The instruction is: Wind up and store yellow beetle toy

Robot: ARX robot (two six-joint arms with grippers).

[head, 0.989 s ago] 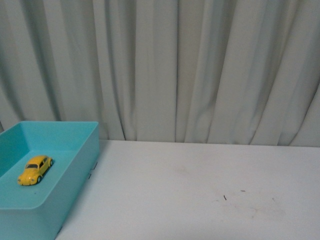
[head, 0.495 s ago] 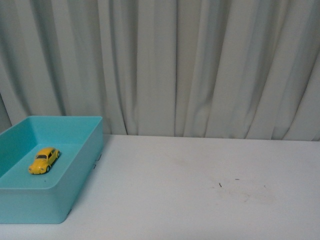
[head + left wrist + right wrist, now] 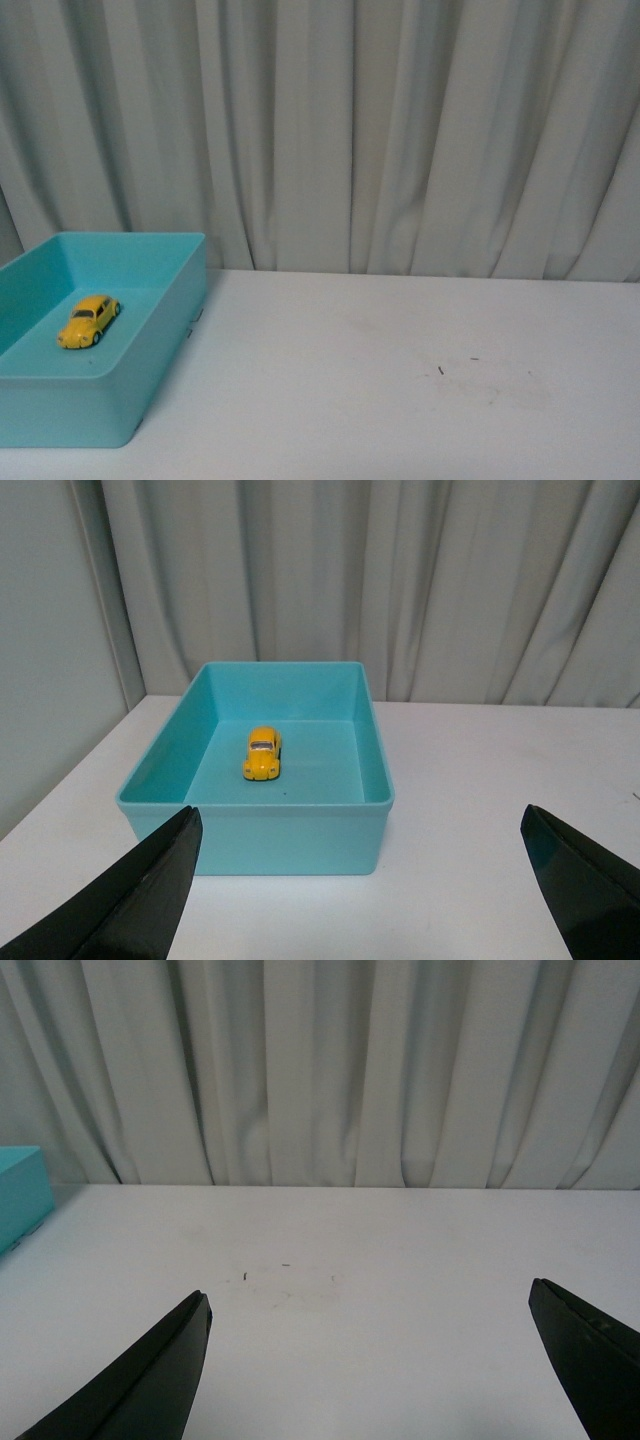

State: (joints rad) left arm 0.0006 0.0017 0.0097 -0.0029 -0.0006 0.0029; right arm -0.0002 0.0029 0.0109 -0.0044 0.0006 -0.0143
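A: Where was the beetle [image 3: 88, 320]?
B: It sat inside the blue box [image 3: 150, 352], at the left of the white surface [image 3: 400, 400].
A: And the grippers?
B: The left gripper [image 3: 365, 895] was wide open and held nothing. The right gripper [image 3: 375, 1365] was too.

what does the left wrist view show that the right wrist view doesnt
Only the left wrist view shows the yellow beetle on the floor of the teal bin, seen whole between the open left hand. Only the right wrist view shows the open right hand and small dark specks. Both share the white table and curtain.
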